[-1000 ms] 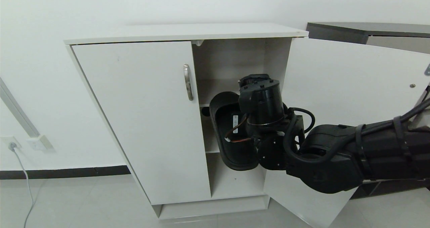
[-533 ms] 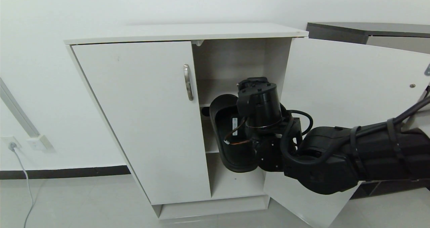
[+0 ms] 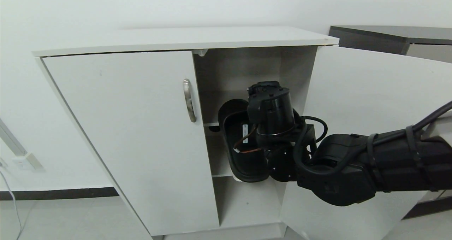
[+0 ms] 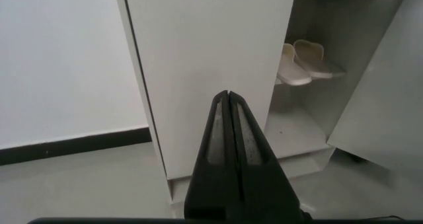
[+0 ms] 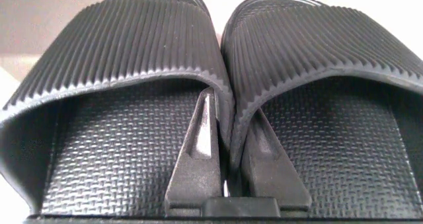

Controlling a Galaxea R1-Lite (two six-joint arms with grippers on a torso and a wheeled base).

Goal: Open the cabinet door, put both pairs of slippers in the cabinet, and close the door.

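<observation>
Cabinet (image 3: 183, 38) white, standing against the wall (image 3: 70, 10). Its left door (image 3: 123, 134) was shut, with a metal handle (image 3: 189, 100) near the inner edge. The right door (image 3: 374, 98) stood swung wide open.

Right arm reached into the open half of the cabinet. The right hand (image 5: 230, 118) was clamped on the black slippers (image 3: 240, 148). In the right wrist view one finger (image 5: 201, 145) sat inside each slipper, and the two adjoining side walls were pinched between them. Ribbed straps arched over both fingers.

From the head view the black pair stood on end, slightly tilted, in the cabinet opening, in front of the upper shelf (image 3: 211, 123) and the next shelf down. Whether they touched either shelf could not be told. The lower end of the pair hung near the front edge of that lower shelf.

Left hand (image 4: 228, 96) was closed with its fingers pressed flat together, gripping nothing. It was held low above the floor (image 4: 79, 178) and pointed at the shut left door.

Pale slippers (image 4: 307, 59) lay side by side on a shelf inside the open half, seen from the left wrist view. They lay flat, toes toward the back.

A grey unit (image 3: 388, 35) stood beyond the open door.
</observation>
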